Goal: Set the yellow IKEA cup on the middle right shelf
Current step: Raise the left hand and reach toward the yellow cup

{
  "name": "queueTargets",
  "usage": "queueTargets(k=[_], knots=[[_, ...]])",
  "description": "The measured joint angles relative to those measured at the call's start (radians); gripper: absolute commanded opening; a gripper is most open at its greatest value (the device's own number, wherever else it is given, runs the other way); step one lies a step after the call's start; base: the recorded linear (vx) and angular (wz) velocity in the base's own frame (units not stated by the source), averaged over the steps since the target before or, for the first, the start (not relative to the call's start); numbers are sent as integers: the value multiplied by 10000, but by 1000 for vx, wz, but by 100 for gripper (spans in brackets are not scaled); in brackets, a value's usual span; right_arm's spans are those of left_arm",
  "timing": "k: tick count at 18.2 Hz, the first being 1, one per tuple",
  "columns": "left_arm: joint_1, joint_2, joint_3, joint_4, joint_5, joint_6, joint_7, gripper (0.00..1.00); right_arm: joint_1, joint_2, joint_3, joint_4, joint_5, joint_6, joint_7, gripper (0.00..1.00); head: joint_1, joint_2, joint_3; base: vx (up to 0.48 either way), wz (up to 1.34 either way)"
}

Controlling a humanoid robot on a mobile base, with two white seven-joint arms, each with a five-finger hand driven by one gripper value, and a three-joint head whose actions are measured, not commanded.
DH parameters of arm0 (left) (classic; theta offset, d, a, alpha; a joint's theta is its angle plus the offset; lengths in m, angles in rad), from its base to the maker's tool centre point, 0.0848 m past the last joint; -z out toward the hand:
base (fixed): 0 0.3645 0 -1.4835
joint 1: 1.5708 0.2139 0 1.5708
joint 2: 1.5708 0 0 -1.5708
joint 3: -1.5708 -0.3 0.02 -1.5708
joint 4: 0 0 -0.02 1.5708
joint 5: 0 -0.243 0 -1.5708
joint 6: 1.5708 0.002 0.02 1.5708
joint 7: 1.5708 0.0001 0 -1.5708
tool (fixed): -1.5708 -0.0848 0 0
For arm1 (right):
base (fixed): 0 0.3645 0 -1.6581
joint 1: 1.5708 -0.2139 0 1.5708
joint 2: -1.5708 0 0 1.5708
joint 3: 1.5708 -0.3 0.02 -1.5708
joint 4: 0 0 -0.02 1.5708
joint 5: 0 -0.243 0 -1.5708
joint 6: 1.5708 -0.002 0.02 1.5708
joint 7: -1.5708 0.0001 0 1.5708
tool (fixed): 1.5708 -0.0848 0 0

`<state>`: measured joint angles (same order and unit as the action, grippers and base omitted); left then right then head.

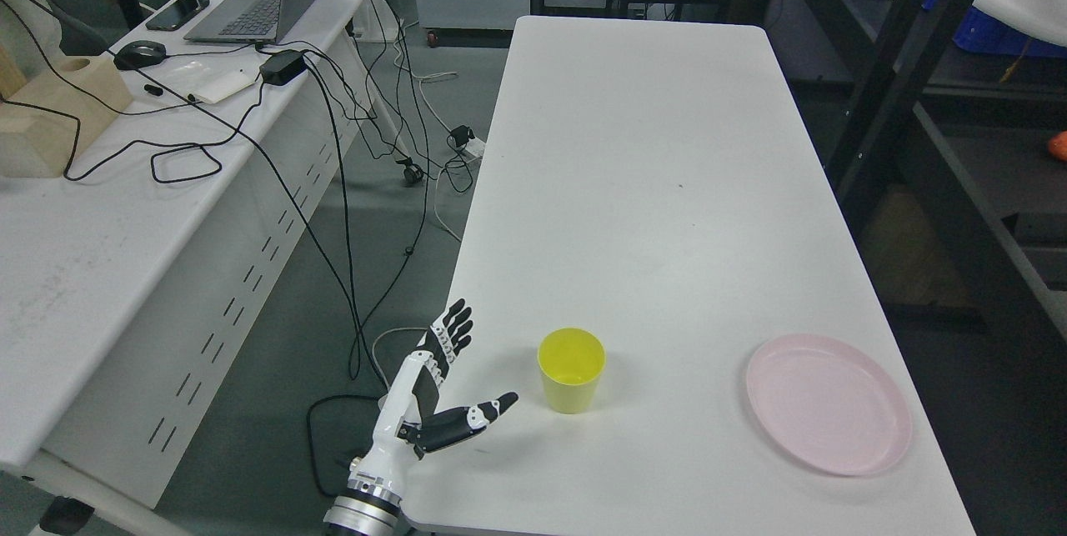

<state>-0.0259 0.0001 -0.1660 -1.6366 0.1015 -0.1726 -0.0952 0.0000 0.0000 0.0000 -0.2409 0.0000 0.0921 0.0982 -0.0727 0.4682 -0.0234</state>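
Our left hand (438, 390) hangs open at the bench's (633, 144) near left edge, so we should slide it right, wrap the upright yellow cup (572, 370) nearby, and squeeze gently.

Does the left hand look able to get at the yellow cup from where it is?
Probably yes: the left hand is open beside the upright yellow cup, thumb toward it, with only bare table between.
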Motion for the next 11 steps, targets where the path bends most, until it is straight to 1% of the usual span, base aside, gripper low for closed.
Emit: queueTargets(k=[4,11], knots=[[-463,0,-516,290,-2,269,1,99,0,0,0,0,0,0,0,99,0,0,0,0,0],[-882,0,-1265,732,-10,620,2,99,0,0,0,0,0,0,0,99,0,0,0,0,0]])
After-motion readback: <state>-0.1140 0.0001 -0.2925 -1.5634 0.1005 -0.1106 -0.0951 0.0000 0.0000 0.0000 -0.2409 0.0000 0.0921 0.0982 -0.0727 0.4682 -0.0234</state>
